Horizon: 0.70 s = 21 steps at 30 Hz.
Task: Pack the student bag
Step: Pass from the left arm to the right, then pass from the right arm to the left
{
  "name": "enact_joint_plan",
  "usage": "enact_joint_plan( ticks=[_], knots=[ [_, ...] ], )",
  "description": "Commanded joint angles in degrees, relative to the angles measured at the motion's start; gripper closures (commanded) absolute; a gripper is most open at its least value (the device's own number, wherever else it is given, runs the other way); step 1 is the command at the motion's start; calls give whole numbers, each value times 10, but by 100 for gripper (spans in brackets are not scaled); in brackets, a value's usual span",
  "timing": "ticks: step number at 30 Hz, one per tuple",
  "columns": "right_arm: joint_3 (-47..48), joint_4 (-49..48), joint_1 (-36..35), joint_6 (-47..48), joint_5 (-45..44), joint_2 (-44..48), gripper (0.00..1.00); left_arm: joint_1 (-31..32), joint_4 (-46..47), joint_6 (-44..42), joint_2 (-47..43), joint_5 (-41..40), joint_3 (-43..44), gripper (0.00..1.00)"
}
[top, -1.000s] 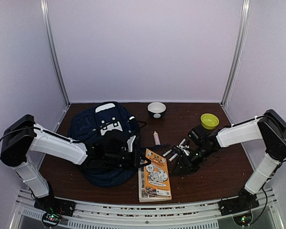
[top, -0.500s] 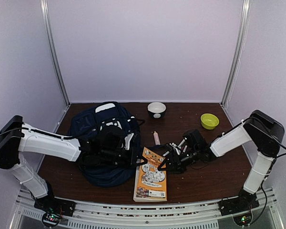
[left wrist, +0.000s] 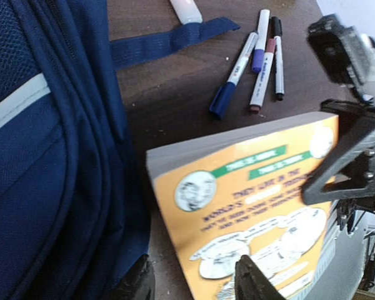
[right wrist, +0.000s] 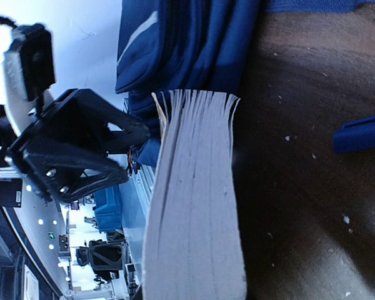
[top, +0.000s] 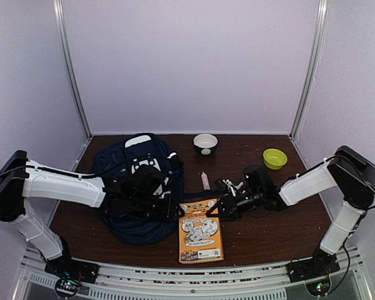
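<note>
The student bag (top: pixel 128 172), navy with white trim, lies at the left of the table and fills the left of the left wrist view (left wrist: pixel 44 156). An orange book (top: pixel 200 237) lies right of it, its far edge raised. My right gripper (top: pixel 217 210) is shut on that far edge; its black finger (left wrist: pixel 350 169) rests on the cover, and the book's page block (right wrist: pixel 197 206) runs between its jaws. My left gripper (top: pixel 174 209) is open at the book's left corner, between bag and book, with its fingertips (left wrist: pixel 256 281) straddling the book's edge.
Several markers (top: pixel 232 187) lie just behind the book, and a white tube (top: pixel 204 180) is beside a bag strap (left wrist: pixel 169 40). A white bowl (top: pixel 205 143) and a green bowl (top: pixel 274 158) stand at the back. Booth walls close the sides.
My left gripper has opened. My right gripper came left to the book's far edge and shut on it. The book turned squarer to the table edge.
</note>
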<state>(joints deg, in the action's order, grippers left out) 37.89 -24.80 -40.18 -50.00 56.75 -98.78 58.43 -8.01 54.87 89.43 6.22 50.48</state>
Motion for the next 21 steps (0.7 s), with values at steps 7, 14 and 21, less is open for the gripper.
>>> enact_joint_plan(
  ticks=[7,14,21],
  knots=[
    [105,214,47,221,74,198,100,-3,92,-92,-121,-24,-24,36],
    [199,318,121,329,131,232,100,-3,151,-175,-133,25,31,26],
    [215,293,129,326,159,257,100,-4,134,-217,-78,50,118,2]
  ],
)
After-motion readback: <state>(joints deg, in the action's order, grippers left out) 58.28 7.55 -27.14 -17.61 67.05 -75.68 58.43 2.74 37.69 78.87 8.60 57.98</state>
